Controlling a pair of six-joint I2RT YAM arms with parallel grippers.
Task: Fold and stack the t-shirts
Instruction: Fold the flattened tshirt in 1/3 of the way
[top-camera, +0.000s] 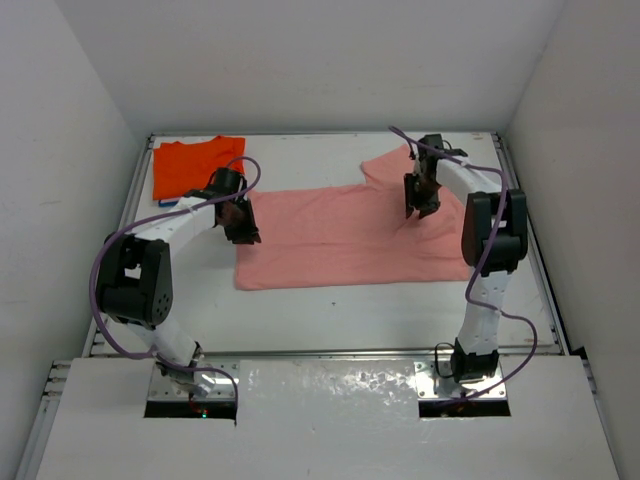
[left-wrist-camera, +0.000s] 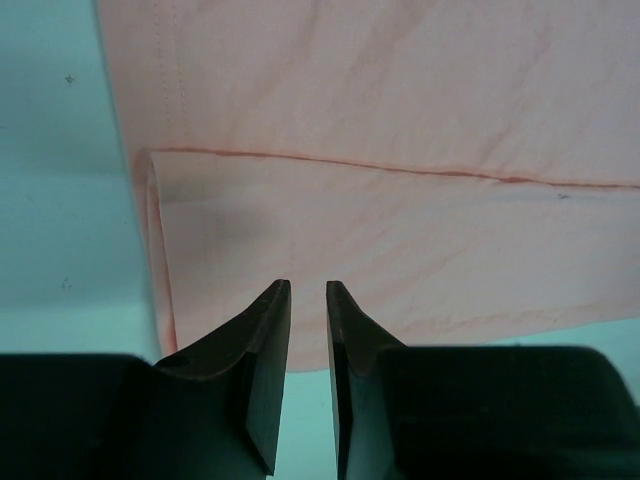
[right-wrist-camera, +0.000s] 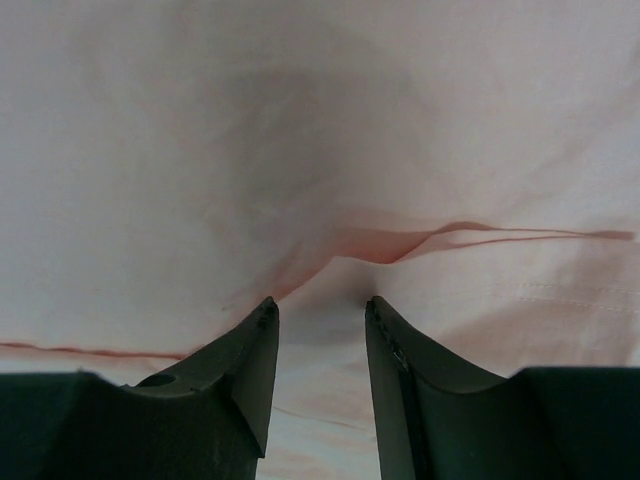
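The pink shirt (top-camera: 330, 240) lies spread out flat on the white counter (top-camera: 350, 310). It is under both arms.

The left gripper (top-camera: 243, 225) hangs over the left edge of the pink shirt. Its two black fingers (left-wrist-camera: 265, 330) are apart, but only by a thin gap. Nothing is in that gap. Right in front of the gripper the cloth is folded over on itself, so there are two layers. A thin dark pink line (left-wrist-camera: 400, 168) runs across the cloth a bit past the gripper. The rounded end of the fold is just off to the side of the gripper, and past it you see the counter.

The right gripper (top-camera: 420, 208) is over the other end of the pink shirt, close to the sleeve. Its fingers are apart too, with a wider gap than the left one. They are not squeezing anything. The cloth fills the space under and in front of this gripper. A small wrinkle (right-wrist-camera: 400, 245) pokes up in the cloth just ahead of the tips.

The orange shirt (top-camera: 190, 165) lies folded in the far corner, past the left gripper and close to it. A thin blue edge (top-camera: 168, 203) peeks out from under its near side.
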